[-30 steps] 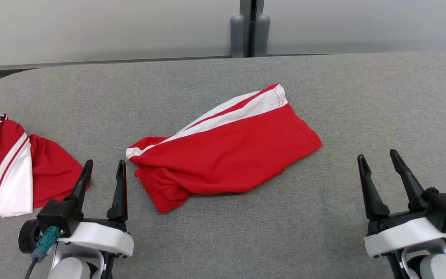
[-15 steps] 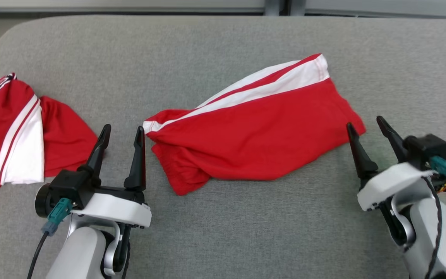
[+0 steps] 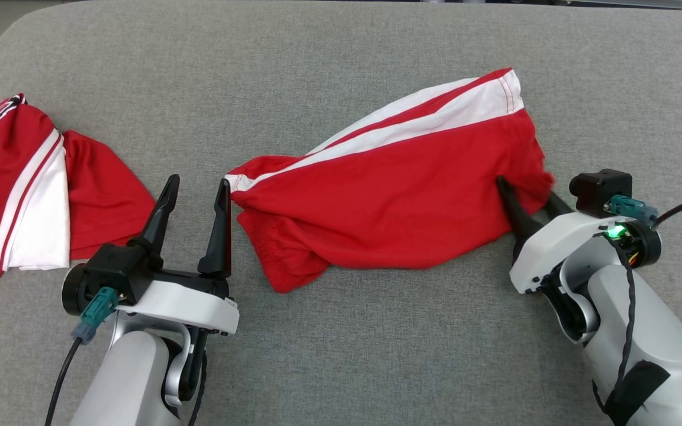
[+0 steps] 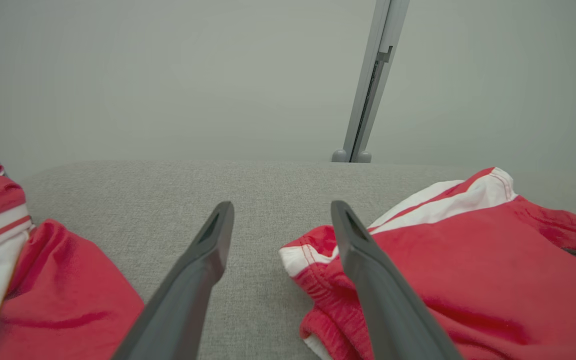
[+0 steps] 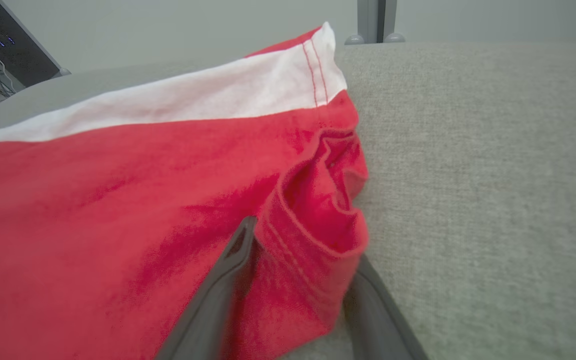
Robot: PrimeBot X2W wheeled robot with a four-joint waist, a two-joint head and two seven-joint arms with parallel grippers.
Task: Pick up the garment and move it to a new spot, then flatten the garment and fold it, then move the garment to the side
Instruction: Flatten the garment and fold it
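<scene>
The garment (image 3: 388, 201) is a pair of red shorts with a white side stripe, lying crumpled across the middle of the grey table (image 3: 341, 47). My right gripper (image 3: 524, 189) is at its right corner. Its fingers straddle a bunched fold of the hem (image 5: 318, 210), one finger on top of the cloth and one at its outer edge, still well apart. My left gripper (image 3: 198, 180) stands open beside the waistband end (image 4: 308, 250), its fingers well above the table, with nothing between its fingers.
Another red and white garment (image 3: 15, 189) lies at the table's left edge, close to my left gripper's left finger. A grey post (image 4: 368, 100) stands behind the table's far edge. Bare grey table lies in front of and behind the shorts.
The head camera has tilted down and nearer. My right gripper has moved forward onto the shorts' right corner, its fingers narrowing around the hem. My left gripper has edged closer to the waistband.
</scene>
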